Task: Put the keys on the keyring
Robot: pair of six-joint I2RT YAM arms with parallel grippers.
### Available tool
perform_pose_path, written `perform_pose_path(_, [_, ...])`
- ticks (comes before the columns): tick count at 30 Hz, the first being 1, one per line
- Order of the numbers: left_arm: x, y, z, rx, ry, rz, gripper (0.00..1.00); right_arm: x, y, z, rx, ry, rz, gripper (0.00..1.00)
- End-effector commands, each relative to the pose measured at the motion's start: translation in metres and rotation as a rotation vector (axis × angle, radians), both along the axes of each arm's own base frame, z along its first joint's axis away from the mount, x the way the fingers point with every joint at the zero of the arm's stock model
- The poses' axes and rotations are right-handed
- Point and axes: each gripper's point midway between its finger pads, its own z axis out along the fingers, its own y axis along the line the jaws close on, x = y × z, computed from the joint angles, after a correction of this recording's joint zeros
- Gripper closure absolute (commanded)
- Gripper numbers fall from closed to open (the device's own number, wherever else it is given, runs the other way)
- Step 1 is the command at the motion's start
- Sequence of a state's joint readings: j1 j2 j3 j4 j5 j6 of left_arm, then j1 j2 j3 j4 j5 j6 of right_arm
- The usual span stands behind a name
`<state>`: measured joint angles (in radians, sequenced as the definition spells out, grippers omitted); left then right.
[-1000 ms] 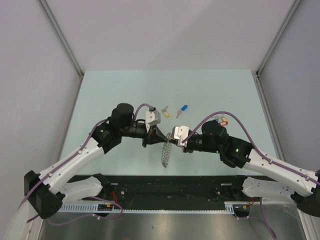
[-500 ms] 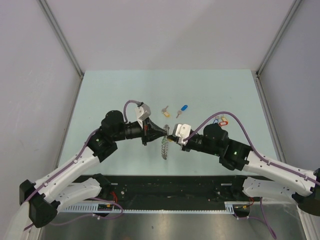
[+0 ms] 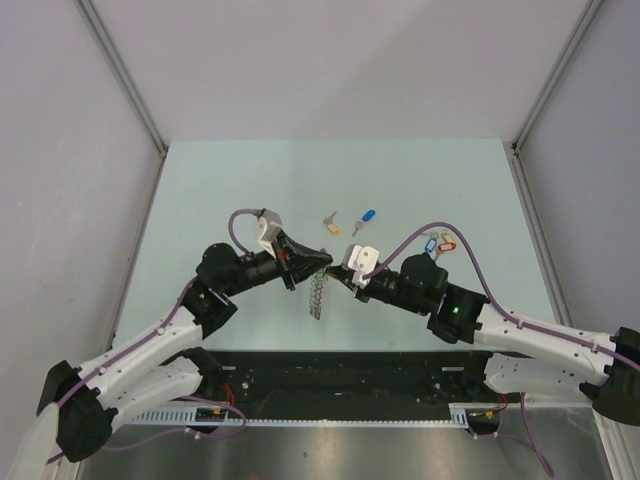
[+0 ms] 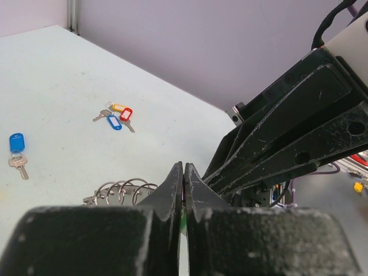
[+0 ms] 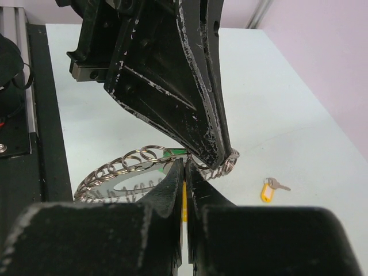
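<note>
The keyring (image 3: 317, 293), a wire ring fringed with small silver rings, hangs above the table's middle where both grippers meet. My left gripper (image 3: 325, 265) is shut on its upper edge. In the right wrist view the left fingers (image 5: 172, 80) pinch the coil (image 5: 230, 162) at the top of the keyring (image 5: 132, 164). My right gripper (image 5: 185, 164) is shut against the ring, with a yellow strip between its jaws and a green tag (image 5: 172, 152) at its tip. The left wrist view shows my left gripper (image 4: 184, 168) shut beside the keyring (image 4: 121, 191).
Loose keys lie on the table behind the grippers: a yellow-tagged key (image 3: 331, 222) (image 5: 268, 190), a blue-tagged key (image 3: 365, 217) (image 4: 17, 149), and a small bunch with coloured tags (image 3: 438, 243) (image 4: 118, 118). Grey walls enclose the table on three sides.
Both grippers have shifted slightly towards the back of the table with the keyring hanging between them. The left arm has turned its gripper. Both stayed shut.
</note>
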<state>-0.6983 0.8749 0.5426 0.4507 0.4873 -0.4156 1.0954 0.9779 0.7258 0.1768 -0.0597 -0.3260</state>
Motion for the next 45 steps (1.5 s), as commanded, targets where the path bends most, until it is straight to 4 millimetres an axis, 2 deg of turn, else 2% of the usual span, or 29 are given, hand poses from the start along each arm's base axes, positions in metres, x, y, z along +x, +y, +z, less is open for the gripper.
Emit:
perform_pose_path(1, [-0.001,0.008,0.047,-0.087,-0.159,0.037,0.91,-0.016,0.007,0.017,-0.007,-0.054,0.089,1.0])
perform_pose_path(2, [-0.001,0.01,0.038,-0.05,-0.141,0.042,0.89,-0.015,0.006,0.016,-0.031,-0.06,0.091,1.0])
perform_pose_path(4, [-0.003,0.017,0.043,-0.018,-0.189,0.055,0.8,-0.014,0.005,0.016,-0.088,-0.077,0.102,1.0])
perform_pose_path(5, [-0.003,0.02,0.033,0.027,-0.17,0.054,0.78,-0.013,0.005,0.018,-0.095,-0.088,0.104,1.0])
perform_pose_path(7, [-0.002,0.027,0.037,0.071,-0.215,0.064,0.7,-0.014,0.002,0.008,-0.158,-0.072,0.116,1.0])
perform_pose_path(8, [-0.003,0.029,0.029,0.114,-0.196,0.055,0.68,-0.012,0.001,0.013,-0.165,-0.092,0.116,1.0])
perform_pose_path(10, [-0.004,0.031,0.032,0.154,-0.227,0.016,0.61,-0.011,-0.001,0.01,-0.197,-0.09,0.117,1.0])
perform_pose_path(13, [-0.011,0.028,0.022,0.243,-0.229,-0.123,0.53,-0.011,-0.003,0.014,-0.224,-0.103,0.13,1.0])
perform_pose_path(14, [-0.015,0.028,0.008,0.294,-0.191,-0.167,0.51,-0.011,-0.003,0.014,-0.232,-0.103,0.134,1.0])
perform_pose_path(15, [-0.022,0.026,0.015,0.306,-0.244,-0.232,0.49,-0.01,-0.004,0.018,-0.234,-0.115,0.131,1.0])
perform_pose_path(16, [-0.02,0.022,0.007,0.33,-0.222,-0.266,0.48,-0.01,-0.004,0.017,-0.242,-0.116,0.131,1.0])
perform_pose_path(17, [-0.022,0.023,-0.001,0.36,-0.189,-0.289,0.48,-0.01,-0.004,0.018,-0.245,-0.118,0.132,1.0])
perform_pose_path(19, [-0.024,0.021,0.002,0.377,-0.216,-0.334,0.48,-0.01,-0.005,0.019,-0.25,-0.124,0.134,1.0])
perform_pose_path(20, [-0.026,0.021,-0.006,0.399,-0.187,-0.361,0.48,-0.011,-0.005,0.02,-0.249,-0.125,0.135,1.0])
perform_pose_path(22, [-0.025,0.02,-0.002,0.413,-0.212,-0.378,0.48,-0.011,-0.006,0.021,-0.248,-0.128,0.138,1.0])
perform_pose_path(23, [-0.027,0.02,-0.008,0.429,-0.186,-0.398,0.47,-0.012,-0.006,0.021,-0.248,-0.128,0.14,1.0])
perform_pose_path(25, [-0.029,0.02,-0.007,0.448,-0.187,-0.423,0.48,-0.012,-0.005,0.02,-0.252,-0.129,0.144,1.0])
perform_pose_path(35, [-0.035,0.007,-0.023,0.497,-0.136,-0.526,0.58,-0.018,-0.001,0.013,-0.273,-0.125,0.166,1.0])
perform_pose_path(45, [-0.029,0.003,-0.034,0.535,-0.101,-0.538,0.67,-0.022,0.003,0.01,-0.276,-0.119,0.186,1.0])
